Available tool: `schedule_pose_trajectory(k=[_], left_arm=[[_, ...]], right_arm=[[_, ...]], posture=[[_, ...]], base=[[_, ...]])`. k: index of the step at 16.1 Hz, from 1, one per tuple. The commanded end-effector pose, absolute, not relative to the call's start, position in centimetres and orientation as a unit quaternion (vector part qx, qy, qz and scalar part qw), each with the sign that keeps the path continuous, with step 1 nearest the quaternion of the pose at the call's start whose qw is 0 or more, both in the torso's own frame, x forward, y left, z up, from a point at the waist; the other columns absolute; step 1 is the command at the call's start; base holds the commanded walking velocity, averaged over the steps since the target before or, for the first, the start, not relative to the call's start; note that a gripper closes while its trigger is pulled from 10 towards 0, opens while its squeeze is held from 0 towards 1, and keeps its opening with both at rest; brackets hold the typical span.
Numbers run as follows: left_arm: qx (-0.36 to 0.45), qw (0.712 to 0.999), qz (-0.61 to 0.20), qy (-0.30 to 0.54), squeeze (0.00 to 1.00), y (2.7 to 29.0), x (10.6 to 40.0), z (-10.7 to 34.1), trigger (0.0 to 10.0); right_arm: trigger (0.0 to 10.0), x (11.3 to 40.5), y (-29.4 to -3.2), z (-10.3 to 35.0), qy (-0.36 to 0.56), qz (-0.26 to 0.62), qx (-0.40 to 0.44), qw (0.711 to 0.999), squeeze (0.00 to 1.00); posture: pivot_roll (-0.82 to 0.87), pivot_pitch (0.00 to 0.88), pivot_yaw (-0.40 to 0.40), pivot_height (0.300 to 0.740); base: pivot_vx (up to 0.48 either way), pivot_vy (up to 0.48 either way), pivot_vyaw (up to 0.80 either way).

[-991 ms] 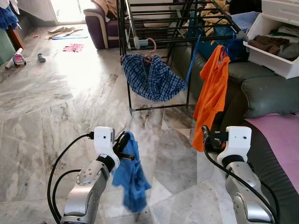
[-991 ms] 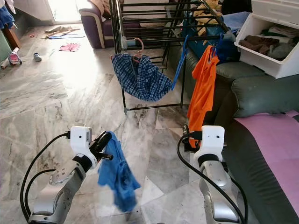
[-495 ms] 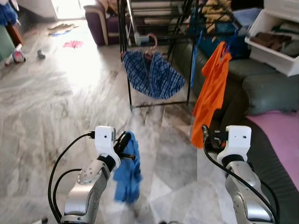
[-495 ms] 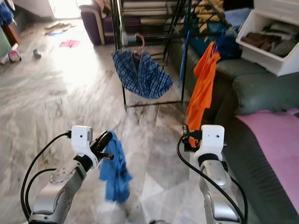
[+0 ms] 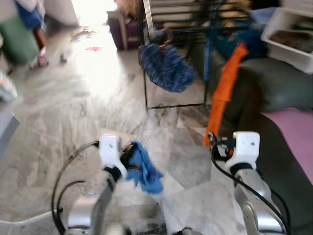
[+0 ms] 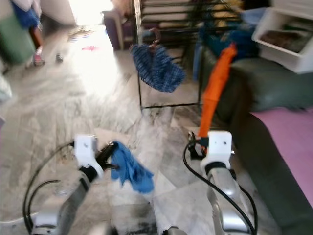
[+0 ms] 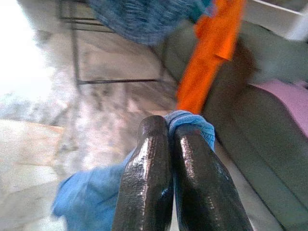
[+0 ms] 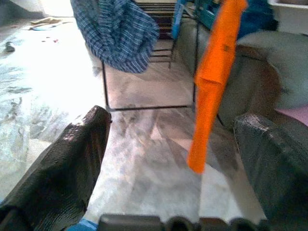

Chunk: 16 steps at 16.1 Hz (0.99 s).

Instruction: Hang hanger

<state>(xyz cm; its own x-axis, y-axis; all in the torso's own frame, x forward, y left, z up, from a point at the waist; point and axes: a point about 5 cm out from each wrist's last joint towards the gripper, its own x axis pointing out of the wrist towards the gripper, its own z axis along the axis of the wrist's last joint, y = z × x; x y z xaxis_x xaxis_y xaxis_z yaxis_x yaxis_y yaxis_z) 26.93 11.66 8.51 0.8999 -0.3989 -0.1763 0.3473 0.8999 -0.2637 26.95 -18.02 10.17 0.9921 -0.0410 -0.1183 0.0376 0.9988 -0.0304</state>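
At 12 o'clock the drying rack (image 5: 195, 29) waits; left end effector (image 7: 169, 139) clamps the blue garment (image 5: 144, 169), right end effector (image 8: 173, 144) gapes empty. Hanging not yet done.

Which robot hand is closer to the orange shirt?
Right. The right tool sits open just below the orange shirt hem; the left tool, shut on a blue cloth, is off to the shirt's left.

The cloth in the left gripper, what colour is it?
Blue cloth, clearest in the left wrist view.
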Motion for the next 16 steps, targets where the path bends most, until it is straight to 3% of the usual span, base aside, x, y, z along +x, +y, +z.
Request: schedule_pose_trajectory(k=[1, 3, 10, 16], left_arm=[[-0.102, 0.97, -0.2, 0.089, 0.0, 11.8, 27.4, 9.8, 10.0], [-0.1, 0.971, -0.199, 0.085, 0.0, 11.8, 27.6, 9.9, 10.0], [-0.108, 0.965, -0.234, 0.047, 0.0, 11.4, 28.2, 11.2, 10.0], [-0.119, 0.96, -0.249, 0.048, 0.0, 11.3, 27.6, 10.8, 10.0]], right_arm=[[10.0, 27.1, -18.0, 10.6, 0.053, -0.019, -0.011, 0.998, 0.0], [10.0, 27.4, -18.1, 10.8, 0.05, -0.021, -0.01, 0.998, 0.0], [10.0, 28.1, -17.3, 11.5, 0.035, -0.012, -0.008, 0.999, 0.0], [10.0, 28.1, -17.3, 11.3, 0.036, -0.01, -0.014, 0.999, 0.0]], posture=[[-0.05, 0.062, -0.027, 0.74], [-0.05, 0.061, -0.028, 0.74], [-0.08, 0.081, -0.025, 0.74], [-0.07, 0.071, -0.022, 0.74]], base=[[-0.326, 0.0, 0.0], [-0.306, 0.0, 0.0], [0.0, 0.0, 0.0], [0.083, 0.0, -0.48]])
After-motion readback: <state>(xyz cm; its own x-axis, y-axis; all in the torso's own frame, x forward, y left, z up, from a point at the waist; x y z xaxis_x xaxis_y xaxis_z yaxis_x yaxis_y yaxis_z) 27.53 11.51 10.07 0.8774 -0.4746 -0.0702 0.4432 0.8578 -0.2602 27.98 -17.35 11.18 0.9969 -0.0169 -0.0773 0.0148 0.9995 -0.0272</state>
